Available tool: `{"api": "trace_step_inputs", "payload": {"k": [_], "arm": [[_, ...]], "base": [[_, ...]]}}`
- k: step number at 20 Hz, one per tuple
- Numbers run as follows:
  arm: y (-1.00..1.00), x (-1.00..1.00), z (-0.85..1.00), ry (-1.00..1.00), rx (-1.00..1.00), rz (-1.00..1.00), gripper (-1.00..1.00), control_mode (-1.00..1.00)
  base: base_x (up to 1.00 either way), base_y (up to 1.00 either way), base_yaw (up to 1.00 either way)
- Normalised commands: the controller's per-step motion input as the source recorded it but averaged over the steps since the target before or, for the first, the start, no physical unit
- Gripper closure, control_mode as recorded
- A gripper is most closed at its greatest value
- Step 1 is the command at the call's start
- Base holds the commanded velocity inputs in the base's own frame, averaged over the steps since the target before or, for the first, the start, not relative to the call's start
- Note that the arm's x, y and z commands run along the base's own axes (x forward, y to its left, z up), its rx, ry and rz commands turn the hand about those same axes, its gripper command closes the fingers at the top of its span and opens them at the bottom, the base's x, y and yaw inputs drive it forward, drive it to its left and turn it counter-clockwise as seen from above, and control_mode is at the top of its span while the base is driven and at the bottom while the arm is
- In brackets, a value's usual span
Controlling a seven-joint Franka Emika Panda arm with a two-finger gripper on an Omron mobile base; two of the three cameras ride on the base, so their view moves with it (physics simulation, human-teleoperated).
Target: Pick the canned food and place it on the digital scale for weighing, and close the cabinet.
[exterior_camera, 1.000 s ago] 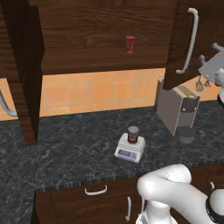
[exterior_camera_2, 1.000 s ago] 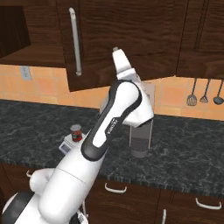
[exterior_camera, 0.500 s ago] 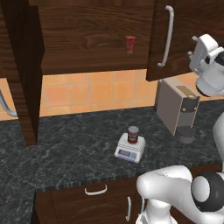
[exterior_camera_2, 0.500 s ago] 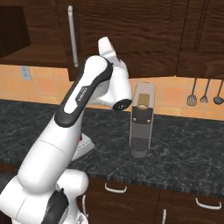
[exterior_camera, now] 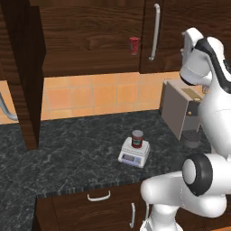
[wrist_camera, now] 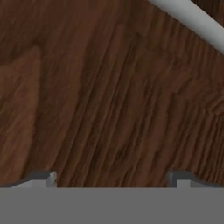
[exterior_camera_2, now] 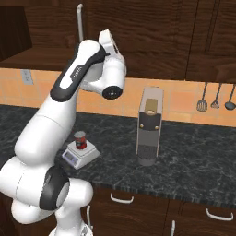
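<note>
Centre frame, left base view: short red-labelled tin can (exterior_camera: 137, 138) is sitting on flat white square scale (exterior_camera: 134, 154) | gripper (wrist_camera: 113, 178) fingers are spreading wide against dark brown wooden cabinet door (wrist_camera: 100, 92)

Dark speckled stone counter (exterior_camera: 76, 144) runs under an orange tiled backsplash (exterior_camera: 90, 97). Grey boxy coffee machine (exterior_camera_2: 150, 125) stands upright on the counter near the wall. Small red tapered cup (exterior_camera: 134, 45) sits on the shelf up in the wall unit. Three dark utensils (exterior_camera_2: 215, 98) hang on the backsplash, far right in the right base view. Wall outlet (exterior_camera_2: 26, 76) at left. Wooden drawers (exterior_camera: 97, 205) with curved handles (exterior_camera_2: 121, 198) below the counter
</note>
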Motion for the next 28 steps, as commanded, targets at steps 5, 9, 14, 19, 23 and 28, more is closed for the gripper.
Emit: {"api": "trace_step_inputs", "payload": {"k": [5,9,14,19,23,28], "arm": [[0.40,1.00,-0.37,-0.02,0.00,-0.07,-1.00,-1.00],[0.23,0.09,-0.03,-0.10,0.00,-0.01,-1.00,-1.00],[-0.21,-0.97,0.65,0.04,-0.06,-0.01,-1.00,-1.00],[0.15,-0.19,0.21,0.16,-0.16,0.05,-1.00,-1.00],[0.82,1.00,-0.51,0.12,0.12,0.35,-1.00,-1.00],[0.97,0.20,-0.57,0.06,0.05,0.36,-1.00,-1.00]], "base": [[0.00,0.00,0.00],[0.00,0.00,0.00],[0.00,0.00,0.00],[0.00,0.00,0.00],[0.00,0.00,0.00],[0.00,0.00,0.00]]}}
